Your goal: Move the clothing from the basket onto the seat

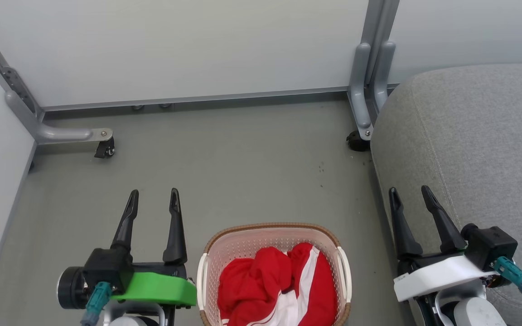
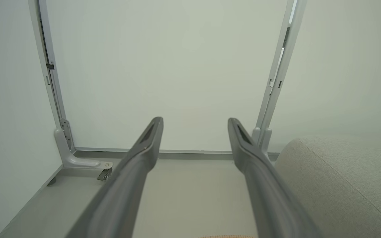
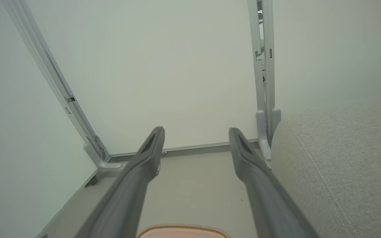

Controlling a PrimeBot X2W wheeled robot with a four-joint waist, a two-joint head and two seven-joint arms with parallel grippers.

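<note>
Red fabric with white panels, the clothing point(image 1: 270, 280) lies crumpled in a soft heap inside the basket point(image 1: 270, 228), one broad white band slanting from upper right to lower left across the folds. I see the basket on the floor point(image 1: 243, 158) right in front of me, between my two arms. It is pale pink perforated plastic with a brown woven-look rim and a pale handle on each side. Its near end is cut off by the head view's lower edge, so I cannot tell its long axis. The seat point(image 1: 469, 136) stands just to the basket's right, a grey coarse-weave cushion with a rounded far corner and a stitched seam running away from me. My left end effector point(image 1: 154, 194), on a green mount, hangs over bare floor beside the basket with fingers spread apart and empty, pointing forward. My right end effector point(image 1: 408, 190), on a white mount, points the same way at the seat's edge, fingers likewise apart and holding nothing.
</note>
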